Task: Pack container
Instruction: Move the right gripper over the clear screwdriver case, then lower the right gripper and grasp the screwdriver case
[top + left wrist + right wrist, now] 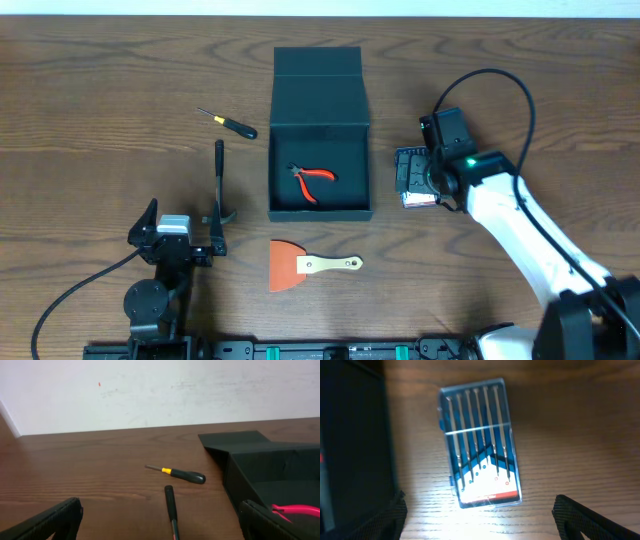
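The dark teal-black container (320, 125) stands open at the table's middle, its flap lid laid back. Red-handled pliers (313, 178) lie inside it. My right gripper (428, 180) hovers open over a clear case of small screwdrivers (480, 442) just right of the container; in the right wrist view the fingers (480, 517) straddle the case's near end without touching it. My left gripper (172, 240) is open and empty at the front left. In the left wrist view its fingers (160, 522) frame a black-handled tool (171, 507), with the container (270, 467) at the right.
A black-and-yellow screwdriver (228, 122) lies left of the container. The long black-handled tool (220, 195) lies below it, next to my left gripper. An orange scraper with a wooden handle (305, 265) lies in front of the container.
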